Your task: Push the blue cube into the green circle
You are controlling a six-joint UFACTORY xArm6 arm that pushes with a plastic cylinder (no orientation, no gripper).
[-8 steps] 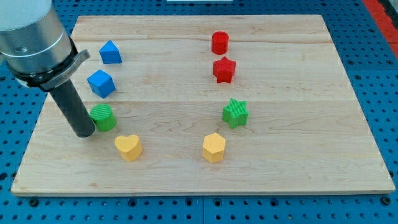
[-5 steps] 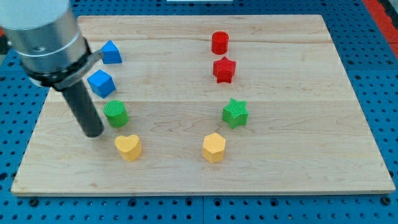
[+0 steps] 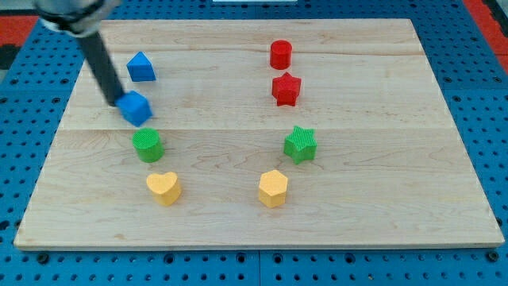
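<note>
The tool's tip (image 3: 116, 101) (a bare rod, nothing held) touches the upper left edge of the blue cube (image 3: 136, 108) at the tabletop's (image 3: 222, 214) left side. The green circle (image 3: 148, 145) sits just near of the cube, apart from it, with a yellow heart (image 3: 164, 188) nearer still.

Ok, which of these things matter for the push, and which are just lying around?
In the job: blue cube, green circle, my tip at the cube's upper-left edge.
Lying about: blue wedge, red cylinder, red star, green star, yellow heart, yellow hexagon.
</note>
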